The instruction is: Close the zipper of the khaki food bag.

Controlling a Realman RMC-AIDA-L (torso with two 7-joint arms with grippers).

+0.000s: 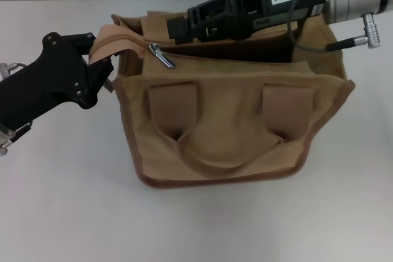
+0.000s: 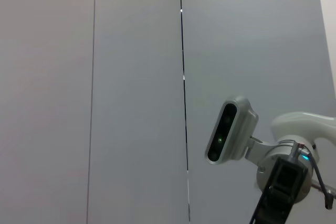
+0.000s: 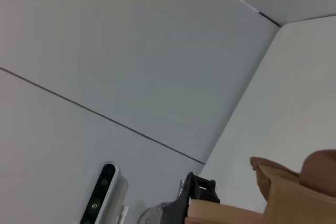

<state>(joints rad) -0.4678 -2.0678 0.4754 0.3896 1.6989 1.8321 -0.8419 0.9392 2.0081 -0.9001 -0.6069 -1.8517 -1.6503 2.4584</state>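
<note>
A: Worktop (image 1: 61, 213) first, big and white. One bag (image 1: 236, 127) sits in the middle of it, khaki, with its two straps facing the robot.

B: Is the bag shut?

A: No. The top gapes wide and looks dark inside. The zipper (image 1: 161, 55) has one shiny slider, and it sits near the bag's left end. So I think almost all of the pulling is left to do.

B: What are the arms doing?

A: There are two. The left end effector (image 1: 101, 69) is at the bag's left top corner, clenched on the tan trim there, as if to hold the bag steady. The right end effector (image 1: 178, 29) reaches across the open top from the right side. Its tip is just beside the slider, a little behind it. I cannot tell if it is released or clenched.

B: Is it touching the slider?

A: I cannot tell. It looks close but not on it.

B: And the wrist cameras?

A: Mostly wall. The right one shows a bit of the bag's edge.
</note>
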